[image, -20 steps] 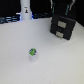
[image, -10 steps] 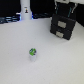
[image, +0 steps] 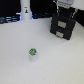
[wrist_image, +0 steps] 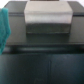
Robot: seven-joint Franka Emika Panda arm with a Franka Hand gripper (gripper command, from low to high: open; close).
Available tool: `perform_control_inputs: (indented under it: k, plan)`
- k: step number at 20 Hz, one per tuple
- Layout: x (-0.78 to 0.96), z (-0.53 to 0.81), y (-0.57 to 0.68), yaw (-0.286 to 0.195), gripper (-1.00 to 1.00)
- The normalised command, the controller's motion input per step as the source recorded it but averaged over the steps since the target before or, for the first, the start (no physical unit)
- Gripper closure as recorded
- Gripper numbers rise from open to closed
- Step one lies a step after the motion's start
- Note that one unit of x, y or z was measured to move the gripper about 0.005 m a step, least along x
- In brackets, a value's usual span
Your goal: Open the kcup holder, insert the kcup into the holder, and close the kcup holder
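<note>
The kcup holder (image: 62,25) is a black boxy unit with light-grey handles on its front, standing at the back on the exterior view's right. My gripper (image: 65,4) is right above its top edge; its fingers are too blurred to tell whether they are open or shut. The kcup (image: 33,52), a small white pod with a green top, stands upright on the white table near the middle, well apart from the holder and the gripper. The wrist view is filled by the holder's dark surface (wrist_image: 45,60), seen close up; no kcup shows there.
A white upright object (image: 25,10) stands at the back. Dark items (image: 7,19) lie along the back at the exterior view's left. In the wrist view a grey panel of the holder and a teal object (wrist_image: 4,25) show.
</note>
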Motion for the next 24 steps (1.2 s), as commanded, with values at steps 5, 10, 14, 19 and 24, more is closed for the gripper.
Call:
perform_control_inputs:
  k: [5,10,14,19,24]
  plan:
    - [-0.39,-0.44,0.08,-0.074,-1.00]
    - [-0.46,-0.43,0.05,-0.040,-1.00]
    - [-0.43,-0.45,0.04,-0.013,-1.00]
    - [-0.29,-0.24,0.02,-0.016,1.00]
    - [-0.05,-0.02,0.00,-0.016,1.00]
